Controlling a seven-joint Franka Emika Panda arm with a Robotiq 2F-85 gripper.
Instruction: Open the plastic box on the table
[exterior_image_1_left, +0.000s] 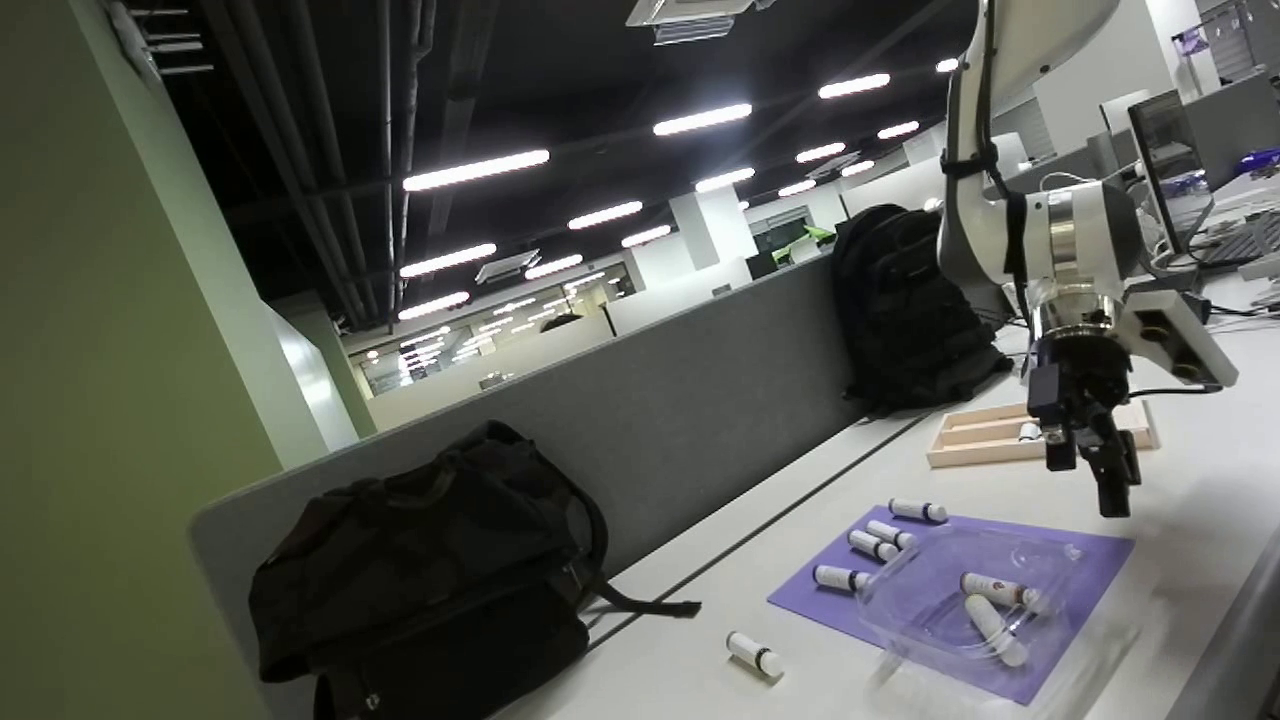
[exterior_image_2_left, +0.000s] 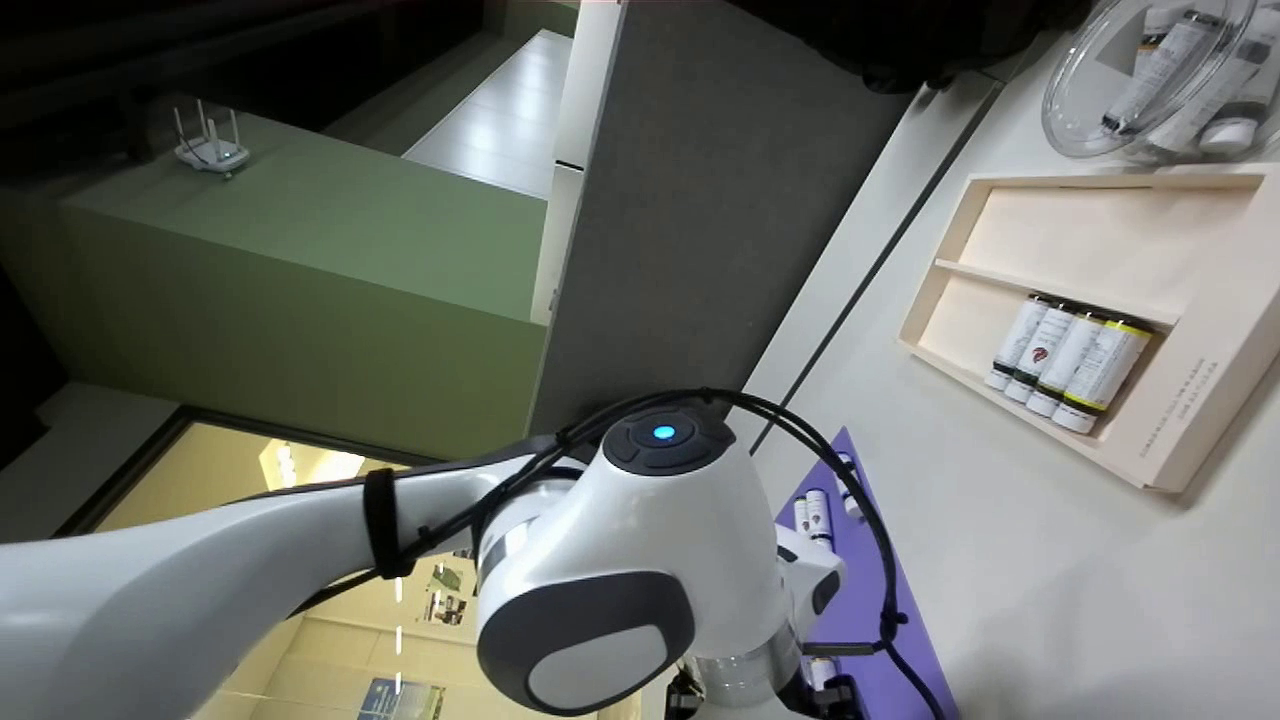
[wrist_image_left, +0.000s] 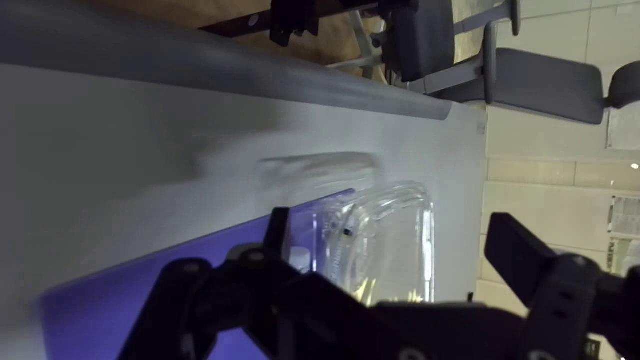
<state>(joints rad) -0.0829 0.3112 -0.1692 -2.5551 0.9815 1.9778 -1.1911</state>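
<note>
The plastic box (exterior_image_1_left: 935, 605) is clear and low, with rounded corners. It sits partly on a purple mat (exterior_image_1_left: 1085, 590) on the pale table (exterior_image_1_left: 690, 670). White cylinders (exterior_image_1_left: 995, 632) show through its wall; I cannot tell whether it has a lid on. It also shows in the wrist view (wrist_image_left: 395, 250), beyond and between my fingers, its near part hidden by the gripper. My gripper (exterior_image_1_left: 1090, 485) is open and empty, above and behind the box, touching nothing. In the wrist view the two fingers (wrist_image_left: 392, 232) stand wide apart. In an exterior view the arm hides the box.
A pale wooden tray (exterior_image_2_left: 1065, 255) with several cylinders stands behind the gripper. A clear tub (exterior_image_2_left: 1150, 85) of cylinders is beside it. Loose cylinders (exterior_image_1_left: 755, 655) lie around. Black backpacks (exterior_image_1_left: 430, 570) (exterior_image_1_left: 910, 310) lean on the grey partition (exterior_image_1_left: 720, 390). Chairs (wrist_image_left: 540, 82) stand past the table edge.
</note>
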